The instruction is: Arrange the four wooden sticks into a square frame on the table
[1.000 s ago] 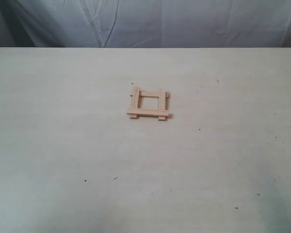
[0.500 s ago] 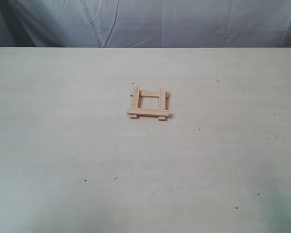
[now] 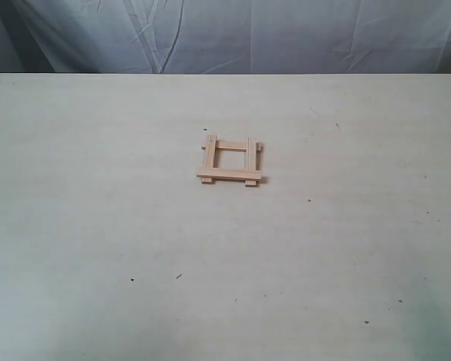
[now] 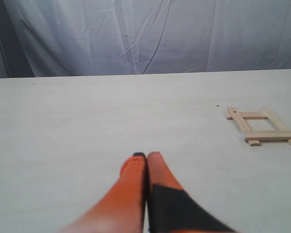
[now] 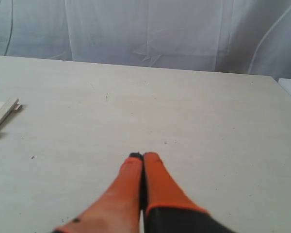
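Nearest, the left gripper [image 4: 145, 156] and right gripper [image 5: 142, 156] each show orange jaws pressed together, holding nothing, poised over the pale table [image 3: 98, 241] well apart from the work. Just above the middle of the exterior view lies the square frame [image 3: 229, 175], the four wooden sticks [image 3: 210, 156] overlapping at the corners around a hollow centre, so the arranging looks finished and the next move seems only to keep clear. Beyond, a wrinkled pale cloth [image 3: 286, 34] fills the top; nothing blocks the way.
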